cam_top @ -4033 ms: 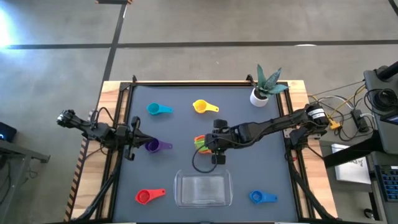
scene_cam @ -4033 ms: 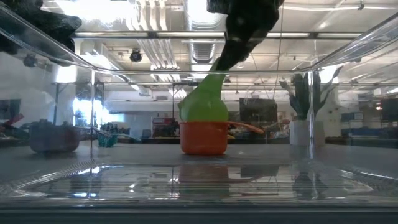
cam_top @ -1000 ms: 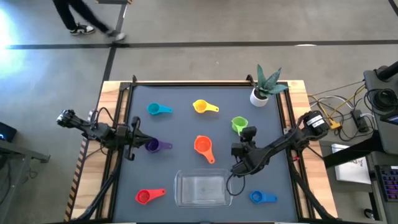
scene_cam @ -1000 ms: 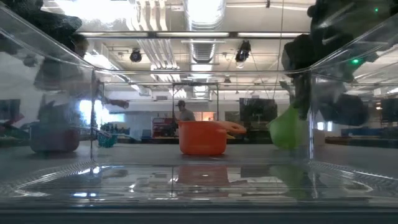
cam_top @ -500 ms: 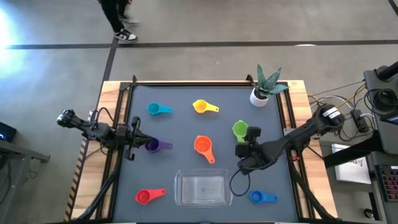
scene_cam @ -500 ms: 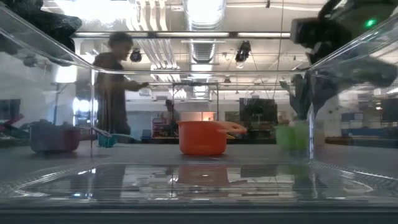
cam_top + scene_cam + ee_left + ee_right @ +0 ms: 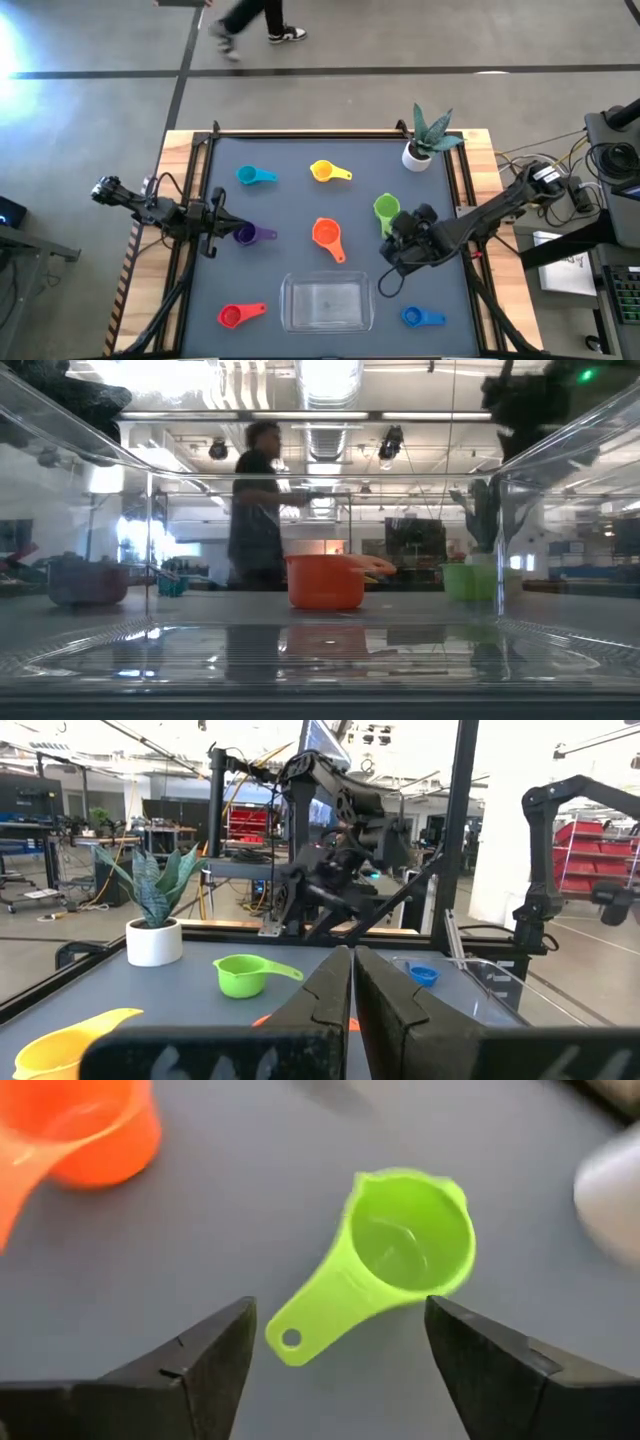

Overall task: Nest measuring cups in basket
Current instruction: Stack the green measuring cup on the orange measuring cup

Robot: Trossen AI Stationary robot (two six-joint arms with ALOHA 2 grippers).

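High view: the right gripper (image 7: 402, 237) hovers just beside the green cup (image 7: 386, 209), fingers spread wide and holding nothing; the cup sits upright on the table (image 7: 290, 200), right of the orange cup (image 7: 326, 235). The basket (image 7: 326, 304) stands near the front edge, apparently empty, though its clear walls make that hard to judge. The left gripper (image 7: 216, 233) waits by the purple cup (image 7: 247, 234), fingers closed together.

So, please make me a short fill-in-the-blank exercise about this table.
1. The basket holds ____ measuring cups.
2. The right gripper is open above the ____ cup.
3. The left gripper is ____, beside the purple cup.
4. The white pot holds a ____.

Missing words: no; green; shut; plant
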